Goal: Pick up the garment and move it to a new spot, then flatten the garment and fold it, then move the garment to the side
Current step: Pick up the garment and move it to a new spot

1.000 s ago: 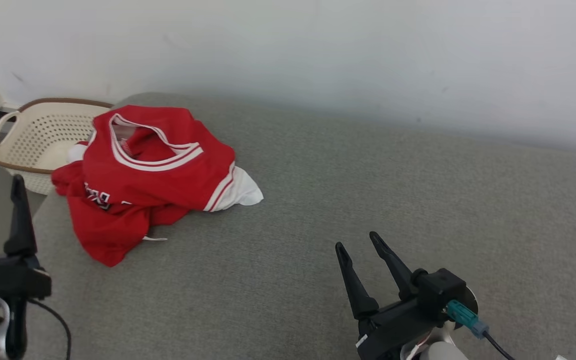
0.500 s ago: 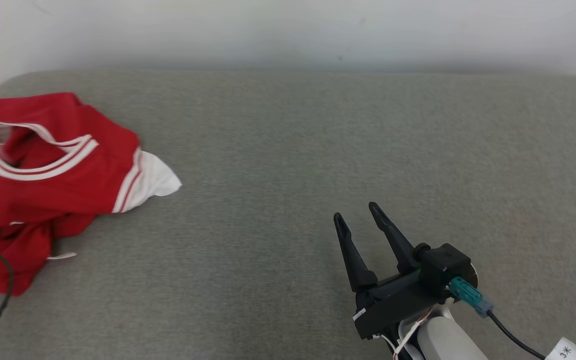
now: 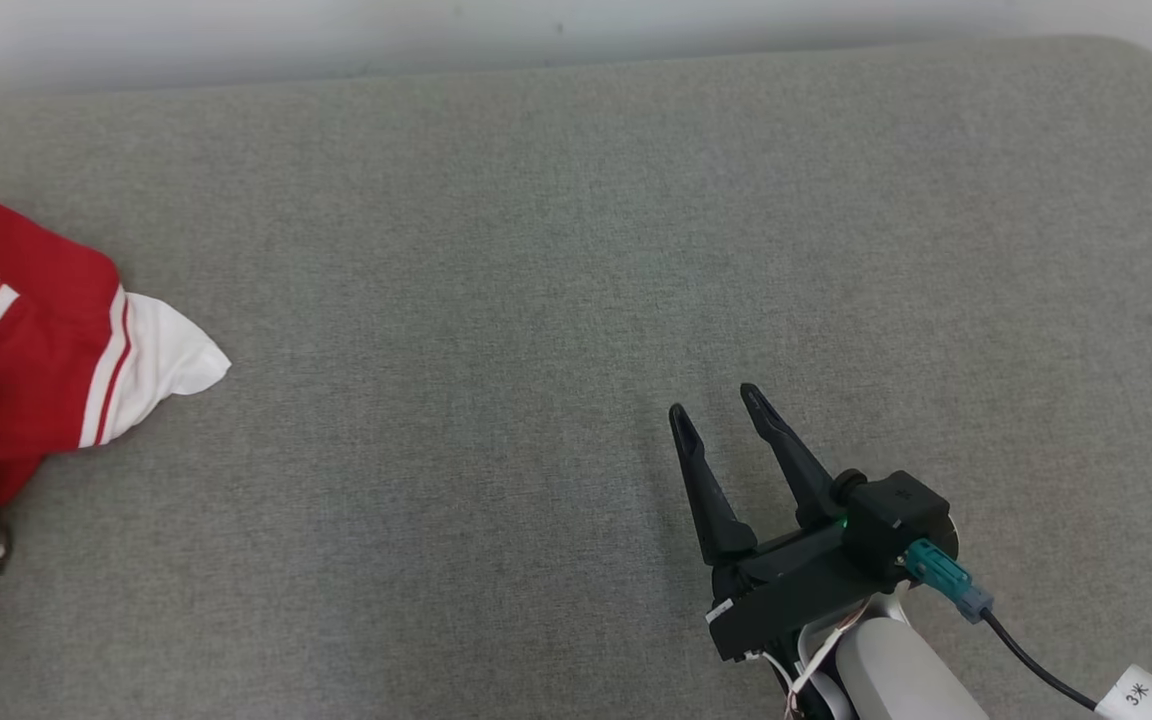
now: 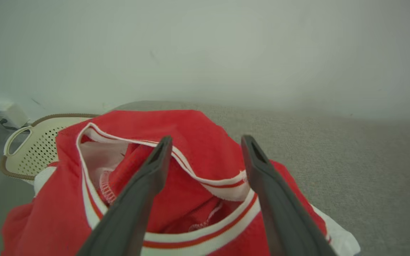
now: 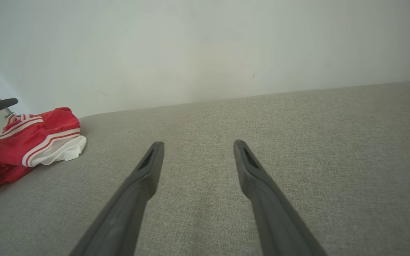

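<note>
the red garment (image 3: 26, 370) with white trim lies crumpled on the grey fabric surface (image 3: 536, 250). a cream perforated basket (image 4: 34, 145) sits just beside it, on the side away from the open fabric. the left fingers (image 4: 155, 167) hang directly over the garment's open neckline, spread wide and released, grasping nothing. the right fingers (image 3: 706, 490) are well apart from the garment, above bare grey fabric, also spread and empty. the garment's white hem corner points toward them. behind the garment rises a pale wall (image 4: 205, 53).
</note>
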Motion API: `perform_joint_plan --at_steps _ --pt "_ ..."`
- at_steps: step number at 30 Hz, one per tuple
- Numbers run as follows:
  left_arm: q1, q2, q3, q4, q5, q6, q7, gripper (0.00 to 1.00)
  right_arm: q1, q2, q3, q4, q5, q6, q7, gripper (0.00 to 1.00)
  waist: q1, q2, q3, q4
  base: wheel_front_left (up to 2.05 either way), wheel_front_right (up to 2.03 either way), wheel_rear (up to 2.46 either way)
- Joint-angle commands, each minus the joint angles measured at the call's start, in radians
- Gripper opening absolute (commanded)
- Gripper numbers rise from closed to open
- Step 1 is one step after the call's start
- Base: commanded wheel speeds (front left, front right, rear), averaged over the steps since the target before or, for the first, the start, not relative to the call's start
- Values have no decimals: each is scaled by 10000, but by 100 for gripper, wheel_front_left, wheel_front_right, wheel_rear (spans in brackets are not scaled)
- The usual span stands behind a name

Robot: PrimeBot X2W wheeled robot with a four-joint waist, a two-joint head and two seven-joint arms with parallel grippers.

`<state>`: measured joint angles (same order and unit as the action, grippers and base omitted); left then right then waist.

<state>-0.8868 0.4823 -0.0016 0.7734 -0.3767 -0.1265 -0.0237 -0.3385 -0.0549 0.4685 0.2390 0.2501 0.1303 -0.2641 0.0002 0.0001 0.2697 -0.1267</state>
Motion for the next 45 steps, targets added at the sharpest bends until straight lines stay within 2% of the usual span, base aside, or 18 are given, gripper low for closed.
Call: perform_joint_plan --at_steps 1,6,18,19,20,26,34,40,45 --pt "-115 6 -151 287 -100 -11 151 100 -122 34 24 -33 -23 8 -18 100 -2 -1 152 -122 0 0 0" --pt "-121 4 -797 879 -485 -21 810 100 -182 36 54 -19 -46 8 -19 100 -2 -1 248 -168 0 0 0" --pt "-89 562 -2432 1424 -1343 -20 1875 100 -266 43 108 32 -68 8 -19 100 -2 -1 414 -337 0 0 0" --pt "-123 611 -2558 1504 -1342 -20 1920 35 -271 43 100 39 -67 8 -19 100 -2 -1 419 -353 0 0 0" --pt "-150 686 -2683 1550 -1247 -20 1890 0 -279 44 97 50 -69 8 -19 100 -2 -1 418 -367 0 0 0" --pt "-313 809 -3062 1717 -1199 -19 1431 0 -259 45 43 127 -82 8 -19 100 -2 -1 308 -353 0 0 0" --pt "-802 824 -3333 1355 -1116 -21 -101 0 -12 48 -20 203 -53 8 -19 100 -2 -1 -224 -13 0 0 0" --pt "-1355 769 -3718 619 -828 -22 -1109 0 201 46 -47 288 61 8 -19 100 -2 -1 -791 267 0 0 0" --pt "-1838 596 -4130 -411 -579 -22 -1433 0 330 47 -89 342 147 8 -19 100 -2 -1 -1165 345 0 0 0"
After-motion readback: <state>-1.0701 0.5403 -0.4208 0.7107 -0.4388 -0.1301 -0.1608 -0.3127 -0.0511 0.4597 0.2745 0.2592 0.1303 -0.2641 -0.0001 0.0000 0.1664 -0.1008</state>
